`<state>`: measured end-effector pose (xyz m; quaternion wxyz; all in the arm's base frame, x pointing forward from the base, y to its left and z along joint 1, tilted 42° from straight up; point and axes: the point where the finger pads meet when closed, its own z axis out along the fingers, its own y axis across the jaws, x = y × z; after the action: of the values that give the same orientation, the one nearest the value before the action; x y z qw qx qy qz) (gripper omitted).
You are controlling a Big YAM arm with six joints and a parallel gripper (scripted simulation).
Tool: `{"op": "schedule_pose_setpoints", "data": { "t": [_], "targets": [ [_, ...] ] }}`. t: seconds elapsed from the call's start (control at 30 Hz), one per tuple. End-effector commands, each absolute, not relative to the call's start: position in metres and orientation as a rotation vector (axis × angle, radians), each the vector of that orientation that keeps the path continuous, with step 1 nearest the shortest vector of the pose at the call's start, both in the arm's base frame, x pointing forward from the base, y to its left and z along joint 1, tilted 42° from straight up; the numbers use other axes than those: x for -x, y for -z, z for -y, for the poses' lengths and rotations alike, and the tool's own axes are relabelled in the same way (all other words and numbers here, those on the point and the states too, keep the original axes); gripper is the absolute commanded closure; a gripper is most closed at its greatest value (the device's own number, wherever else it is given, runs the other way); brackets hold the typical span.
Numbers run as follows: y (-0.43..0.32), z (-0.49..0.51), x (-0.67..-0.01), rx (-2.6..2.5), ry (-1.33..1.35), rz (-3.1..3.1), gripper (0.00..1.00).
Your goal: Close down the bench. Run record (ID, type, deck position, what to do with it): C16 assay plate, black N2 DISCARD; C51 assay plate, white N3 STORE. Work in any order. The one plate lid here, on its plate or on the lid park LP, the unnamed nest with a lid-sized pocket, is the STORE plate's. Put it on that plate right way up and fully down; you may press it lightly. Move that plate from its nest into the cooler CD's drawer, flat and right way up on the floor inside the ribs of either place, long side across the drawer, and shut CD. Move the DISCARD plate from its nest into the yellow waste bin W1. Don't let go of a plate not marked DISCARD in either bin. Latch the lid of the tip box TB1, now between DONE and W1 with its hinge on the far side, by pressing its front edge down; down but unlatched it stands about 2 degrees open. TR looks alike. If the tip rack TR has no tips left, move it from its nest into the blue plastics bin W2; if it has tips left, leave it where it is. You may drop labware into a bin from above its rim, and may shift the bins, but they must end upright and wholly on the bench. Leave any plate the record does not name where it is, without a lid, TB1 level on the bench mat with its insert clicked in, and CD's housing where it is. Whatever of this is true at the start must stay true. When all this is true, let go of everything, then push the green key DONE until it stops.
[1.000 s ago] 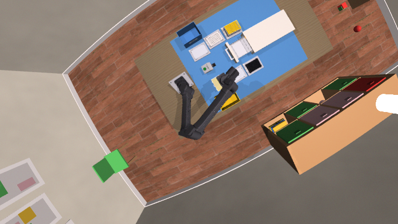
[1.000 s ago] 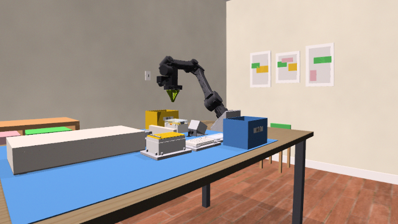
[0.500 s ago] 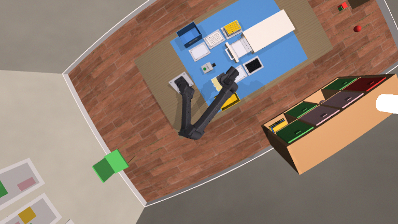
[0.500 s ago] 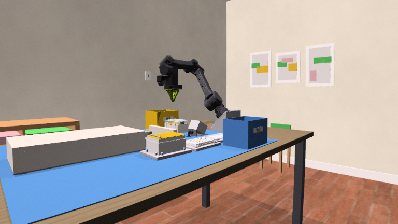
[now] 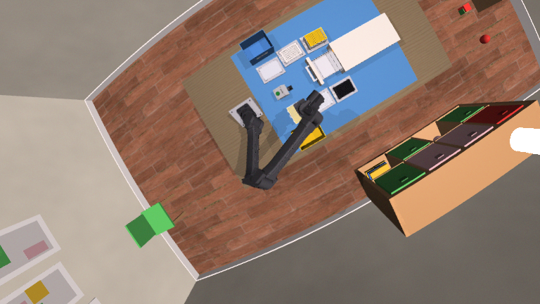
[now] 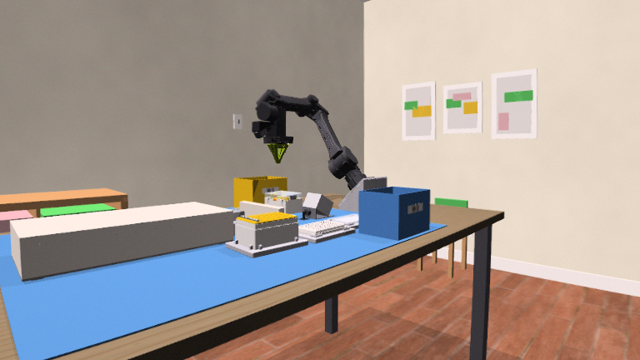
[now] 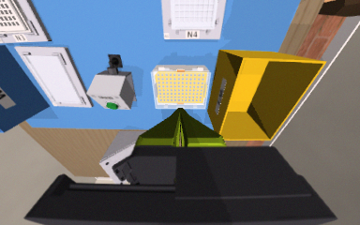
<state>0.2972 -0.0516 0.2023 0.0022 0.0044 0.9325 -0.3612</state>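
My gripper (image 7: 180, 112) is shut and empty. It hangs high above the tip box TB1 (image 7: 180, 87), over its near edge, and it also shows in the side view (image 6: 278, 157). TB1 shows yellow tips through its clear lid and stands between the grey DONE box with the green key (image 7: 112, 90) and the yellow bin W1 (image 7: 262, 94). The black plate (image 5: 343, 89) sits in its nest. A white plate (image 7: 192, 16) sits in nest N4. The cooler CD (image 5: 364, 41) has its drawer (image 5: 324, 67) pulled out, with a white inside. The tip rack TR (image 5: 315, 37) shows a yellow top.
The blue bin W2 (image 5: 256, 46) stands at the mat's far left corner. Beside it are a flat white nest (image 5: 271, 70) and a white plate in N3 (image 5: 290, 52). My arm's base (image 5: 246, 111) is off the mat. The table edge runs close behind W1.
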Motion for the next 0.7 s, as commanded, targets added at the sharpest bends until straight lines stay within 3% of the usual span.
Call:
{"op": "schedule_pose_setpoints", "data": {
  "t": [0.0,0.67],
  "targets": [
    [-0.204,0.059,-0.293,-0.06,1.119,-2.908,1.0],
    [-0.162,0.095,-0.246,-0.045,1.128,-2.909,1.0]
  ]
}}
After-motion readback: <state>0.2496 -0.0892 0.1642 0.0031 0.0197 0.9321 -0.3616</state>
